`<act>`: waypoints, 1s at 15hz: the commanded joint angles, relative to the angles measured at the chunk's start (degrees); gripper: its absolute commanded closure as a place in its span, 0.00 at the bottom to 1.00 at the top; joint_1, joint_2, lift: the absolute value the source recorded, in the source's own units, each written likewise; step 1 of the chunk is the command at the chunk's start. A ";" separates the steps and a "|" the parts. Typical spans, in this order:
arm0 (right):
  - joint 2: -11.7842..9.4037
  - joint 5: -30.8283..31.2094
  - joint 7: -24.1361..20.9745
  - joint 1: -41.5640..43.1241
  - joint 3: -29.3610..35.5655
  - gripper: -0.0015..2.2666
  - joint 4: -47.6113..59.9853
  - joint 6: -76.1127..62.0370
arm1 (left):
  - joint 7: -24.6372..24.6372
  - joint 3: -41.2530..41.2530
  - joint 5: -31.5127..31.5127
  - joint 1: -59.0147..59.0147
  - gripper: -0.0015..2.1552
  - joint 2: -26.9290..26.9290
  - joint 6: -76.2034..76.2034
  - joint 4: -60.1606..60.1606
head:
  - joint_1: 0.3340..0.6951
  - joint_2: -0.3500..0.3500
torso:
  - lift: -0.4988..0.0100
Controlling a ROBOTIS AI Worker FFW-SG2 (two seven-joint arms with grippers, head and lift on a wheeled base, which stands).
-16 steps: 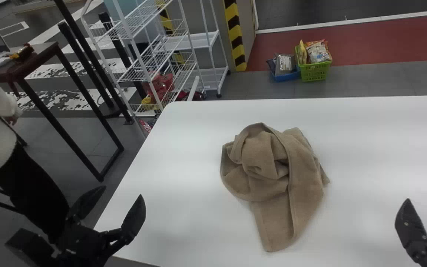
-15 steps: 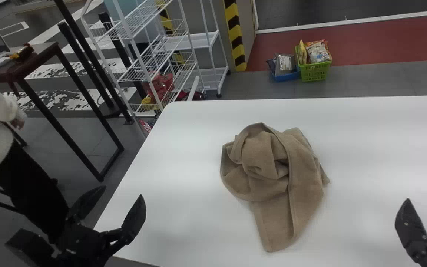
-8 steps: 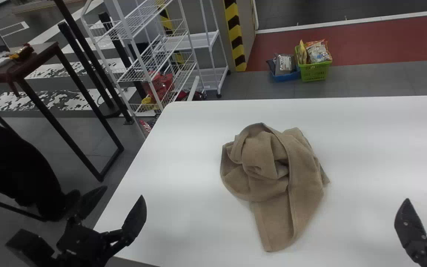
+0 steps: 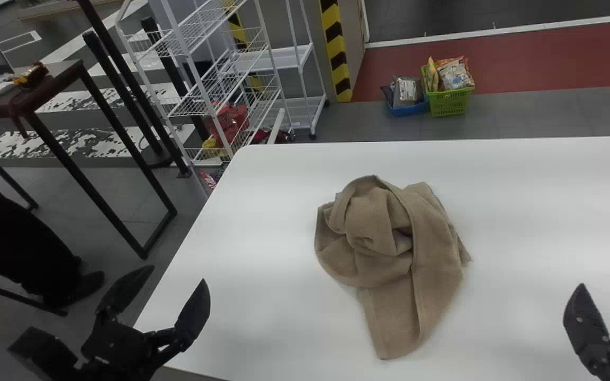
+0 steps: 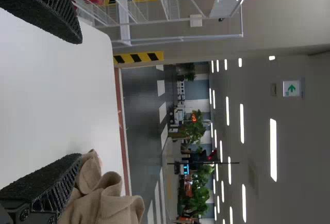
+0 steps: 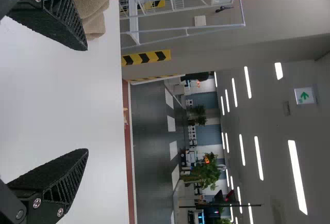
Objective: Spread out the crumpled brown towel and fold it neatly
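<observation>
barely a twitch to call: my left pincer [image 4: 177,273] sits a hair nearer the towel [image 4: 440,264] than in the earliest frame, while the towel itself lies just as it did. both of us are wide now, left and right pincer [image 6: 87,99] alike, nothing between the fingers, each off its own side of the towel. and the towel's on the table [image 4: 262,211], crumpled, heap at the far end, one tail [image 4: 392,338] running toward me.

so it's spreading first, i'd say, folding well after that. that tail looks like the cleanest way in: come down low, one finger just under the hem, and pinch a single layer, not two. the other pincer wants the corner [image 4: 465,258] out on the right. then lift a little, draw apart slowly, let the heap roll open. yank it and the whole bundle probably slides; pinch too deep and the fold stays trapped.
</observation>
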State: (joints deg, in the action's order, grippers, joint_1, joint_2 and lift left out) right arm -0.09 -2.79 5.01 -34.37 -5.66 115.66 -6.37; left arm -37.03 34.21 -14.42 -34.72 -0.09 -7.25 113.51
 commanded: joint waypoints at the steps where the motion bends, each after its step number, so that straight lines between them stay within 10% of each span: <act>1: 0.14 -0.02 0.00 -0.09 0.04 0.05 0.35 0.00 | -0.06 -0.20 0.01 -0.09 0.00 0.24 0.00 0.13 | 1.00 1.00 | 0.73; 10: 0.14 2.70 1.85 6.94 -2.78 0.04 -1.32 7.91 | -1.11 -0.64 0.01 -0.17 0.00 0.24 0.00 0.13 | 1.00 1.00 | 0.73; 15: 0.14 4.63 10.46 10.81 -5.59 0.05 0.88 22.50 | -1.90 -0.37 -0.08 -0.17 0.00 0.24 0.00 -0.04 | 1.00 1.00 | 0.73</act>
State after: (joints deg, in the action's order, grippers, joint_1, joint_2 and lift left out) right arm -0.09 1.33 15.24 -24.58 -10.20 115.69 11.99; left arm -38.88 33.82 -14.48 -34.90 -0.09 -7.24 113.62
